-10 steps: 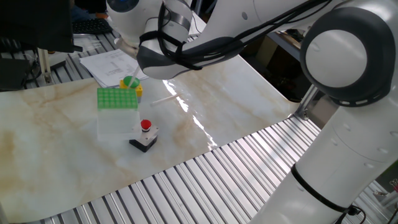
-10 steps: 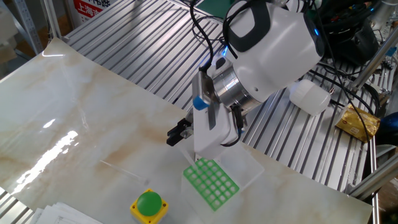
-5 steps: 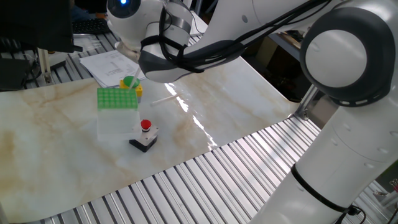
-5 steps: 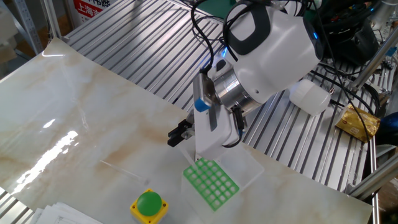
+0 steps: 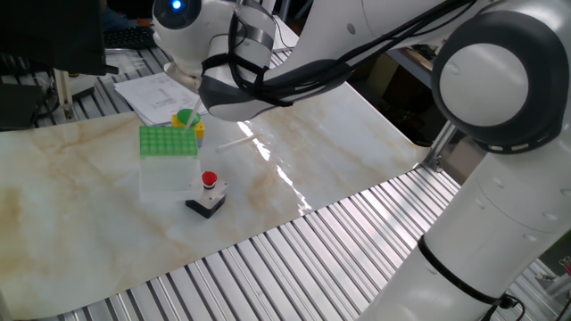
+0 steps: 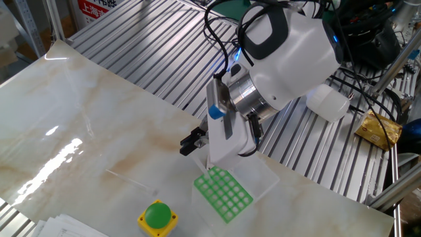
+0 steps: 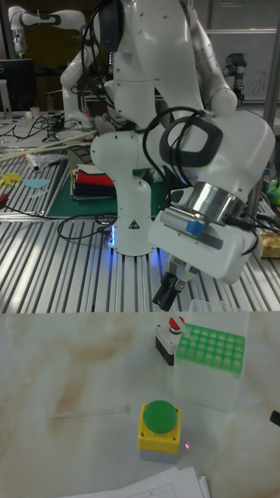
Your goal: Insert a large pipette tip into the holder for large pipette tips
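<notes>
The large pipette tip [image 5: 234,142] lies flat on the marble tabletop, a thin pale line [image 6: 125,176] to the left of the yellow-and-green knob [image 7: 89,412]. The holder for large pipette tips [image 5: 168,141] is a bright green rack [image 6: 222,194] on a clear base [image 7: 208,342]. My gripper [image 6: 191,142] hangs in the air above the table, behind the rack and far from the tip [image 7: 168,296]. Its dark fingers sit close together with another thin pale tip between them. In the first fixed view the arm hides the gripper.
A small black box with a red button [image 5: 207,192] stands beside the rack [image 7: 167,342]. A round green knob on a yellow base [image 6: 158,216] sits near some paper sheets [image 5: 161,92]. Metal slats [image 5: 268,267] surround the marble sheet.
The gripper and wrist have barely moved in the other fixed view. The tip, rack and boxes have not moved.
</notes>
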Available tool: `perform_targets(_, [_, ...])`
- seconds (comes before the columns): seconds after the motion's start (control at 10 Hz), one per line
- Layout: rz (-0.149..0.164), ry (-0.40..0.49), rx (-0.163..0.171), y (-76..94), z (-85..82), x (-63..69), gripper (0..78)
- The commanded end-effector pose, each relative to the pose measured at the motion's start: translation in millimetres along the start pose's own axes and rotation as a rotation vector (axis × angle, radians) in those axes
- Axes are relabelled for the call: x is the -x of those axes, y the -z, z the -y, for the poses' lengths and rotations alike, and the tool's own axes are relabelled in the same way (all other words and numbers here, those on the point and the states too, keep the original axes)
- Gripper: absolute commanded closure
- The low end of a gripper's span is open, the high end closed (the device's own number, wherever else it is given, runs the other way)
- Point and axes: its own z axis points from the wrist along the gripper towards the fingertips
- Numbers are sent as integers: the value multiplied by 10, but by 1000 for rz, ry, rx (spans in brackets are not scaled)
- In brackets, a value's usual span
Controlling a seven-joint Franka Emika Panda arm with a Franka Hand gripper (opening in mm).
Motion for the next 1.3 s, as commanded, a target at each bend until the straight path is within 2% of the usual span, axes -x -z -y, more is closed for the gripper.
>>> perform_targets(0.1, [10,4,6,8,6,-19,764])
perform_targets(0.7, [27,-3,13,5,32,-76,764])
perform_targets(1.0, [28,-11,14,-6,39,-136,764])
perform_targets(1.3, [41,-24,16,-56,28,-240,764])
